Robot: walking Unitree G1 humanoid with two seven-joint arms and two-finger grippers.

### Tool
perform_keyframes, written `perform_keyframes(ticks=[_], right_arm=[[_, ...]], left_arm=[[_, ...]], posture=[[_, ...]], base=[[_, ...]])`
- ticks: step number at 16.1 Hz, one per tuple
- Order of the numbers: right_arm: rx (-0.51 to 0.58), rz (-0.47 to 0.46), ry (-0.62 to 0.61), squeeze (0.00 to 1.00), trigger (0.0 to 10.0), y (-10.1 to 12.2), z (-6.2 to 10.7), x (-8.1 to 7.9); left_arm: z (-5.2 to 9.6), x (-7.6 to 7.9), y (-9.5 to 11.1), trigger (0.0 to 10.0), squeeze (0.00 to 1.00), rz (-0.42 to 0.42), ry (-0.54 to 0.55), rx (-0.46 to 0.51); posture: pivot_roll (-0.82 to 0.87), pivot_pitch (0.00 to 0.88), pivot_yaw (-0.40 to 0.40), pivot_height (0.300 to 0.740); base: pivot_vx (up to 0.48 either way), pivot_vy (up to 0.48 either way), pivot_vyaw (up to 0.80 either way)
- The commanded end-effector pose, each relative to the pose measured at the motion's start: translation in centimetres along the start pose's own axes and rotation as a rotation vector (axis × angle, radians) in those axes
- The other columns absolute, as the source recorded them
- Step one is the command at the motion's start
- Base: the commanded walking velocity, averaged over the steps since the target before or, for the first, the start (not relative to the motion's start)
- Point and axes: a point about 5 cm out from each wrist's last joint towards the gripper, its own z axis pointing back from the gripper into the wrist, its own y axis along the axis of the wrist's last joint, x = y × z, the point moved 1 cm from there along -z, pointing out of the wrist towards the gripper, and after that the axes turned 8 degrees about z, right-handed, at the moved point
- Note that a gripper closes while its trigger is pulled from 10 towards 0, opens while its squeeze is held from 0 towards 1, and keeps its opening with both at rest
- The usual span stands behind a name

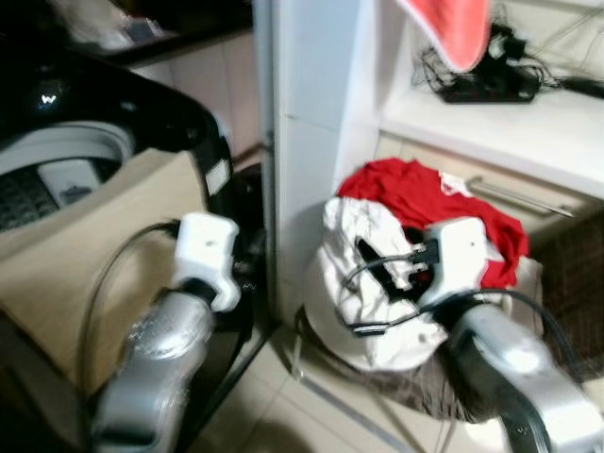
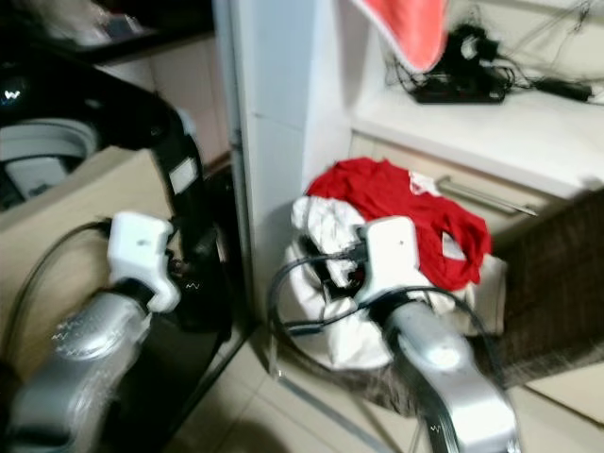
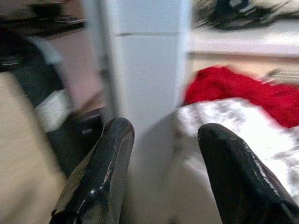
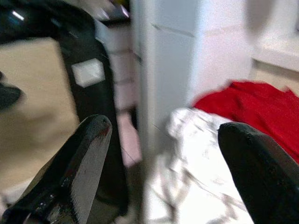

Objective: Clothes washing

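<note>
A heap of laundry lies in a brown basket [image 1: 415,389] on the floor right of a white pillar. A white cloth [image 1: 351,274] lies in front, and a red garment [image 1: 423,196] is behind it. The top-loading washing machine [image 1: 66,165] stands at the left with its drum open. My right gripper [image 4: 166,127] is open and empty, held just above the white cloth [image 4: 196,154]. My left gripper [image 3: 166,130] is also open and empty. It hangs between the machine's black side and the pillar, facing the laundry [image 3: 243,121].
The white pillar [image 1: 307,142] stands between the machine and the basket. A beige panel [image 1: 85,264] leans against the machine's front. A white shelf [image 1: 510,123] above the basket holds black cables, and an orange-red cloth [image 1: 453,28] hangs over it. A woven brown hamper [image 1: 576,269] is at the right.
</note>
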Motion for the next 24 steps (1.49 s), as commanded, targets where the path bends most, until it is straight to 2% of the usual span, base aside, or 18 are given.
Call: perform_keyframes(ticks=[1,7,10,17,20,24], right_arm=[[-0.001,-0.014,0.018,0.00,10.0,0.1,-0.2,-0.4],[-0.009,0.000,0.074,0.00,10.0,0.1,-0.2,-0.7],[-0.004,-0.021,0.095,0.00,10.0,0.0,-0.3,-1.4],[-0.018,-0.044,0.064,0.00,10.0,-0.5,-0.2,-1.2],[-0.012,-0.083,0.043,0.00,10.0,-0.3,-0.2,-1.0],[-0.013,-0.059,0.027,0.00,10.0,-0.3,-0.4,-0.8]], left_arm=[[0.2,-0.8,0.4,10.0,0.00,-0.023,0.026,0.011],[-0.1,-0.9,0.5,10.0,0.00,-0.039,0.027,0.013],[0.0,-1.4,0.7,10.0,0.00,-0.055,0.030,0.013],[-0.1,-1.4,0.8,10.0,0.00,-0.069,0.015,0.004],[-0.2,-1.3,0.9,10.0,0.00,-0.065,0.011,0.007],[-0.5,-1.6,1.0,10.0,0.00,-0.056,0.028,0.012]], posture=[[-0.03,0.000,-0.016,0.740],[-0.03,0.000,-0.007,0.740],[-0.02,0.000,0.000,0.740],[-0.02,0.000,0.014,0.740],[-0.02,0.000,0.022,0.740],[-0.02,0.000,0.019,0.740]], base=[[0.262,0.000,0.00],[0.263,0.000,0.00],[0.261,0.000,0.53],[0.254,0.000,0.00],[0.250,0.000,-0.21],[0.249,0.000,0.00]])
